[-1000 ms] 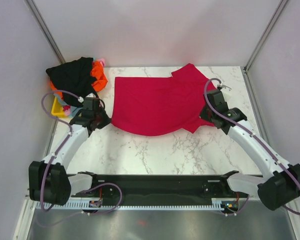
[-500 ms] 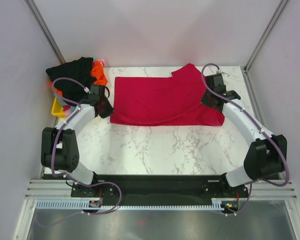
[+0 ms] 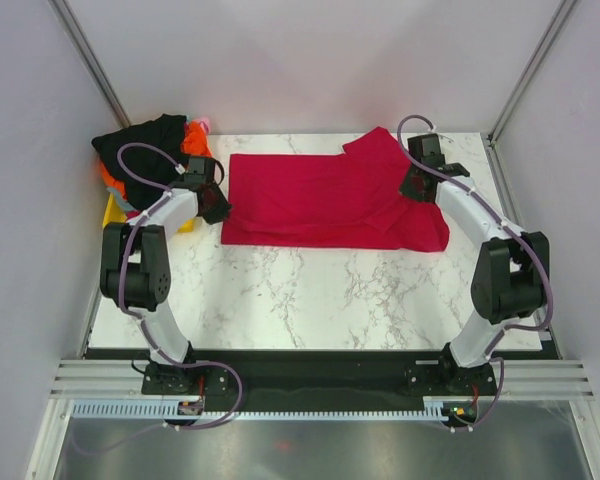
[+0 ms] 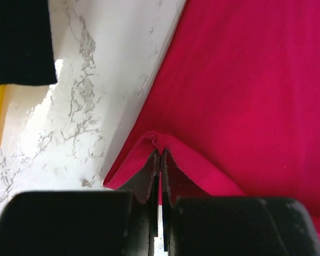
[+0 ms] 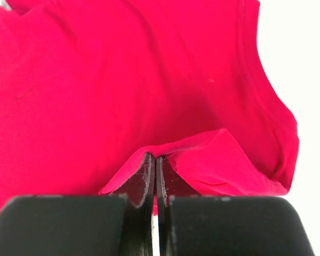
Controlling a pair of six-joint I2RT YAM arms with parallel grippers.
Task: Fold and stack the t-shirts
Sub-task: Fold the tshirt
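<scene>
Red t-shirt (image 3: 320,200) lies spread on the marble table (image 3: 310,290), between our two grippers. Our left gripper (image 4: 160,156) pinches a fold at its left edge. Our right gripper (image 5: 154,160) pinches a fold at its right side. Both squeeze the cloth tight.

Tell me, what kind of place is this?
Probably a robot lab booth, not a home: plain grey walls box in a marble-patterned table, and the robot's left gripper and right gripper pinch a crimson t-shirt.
</scene>
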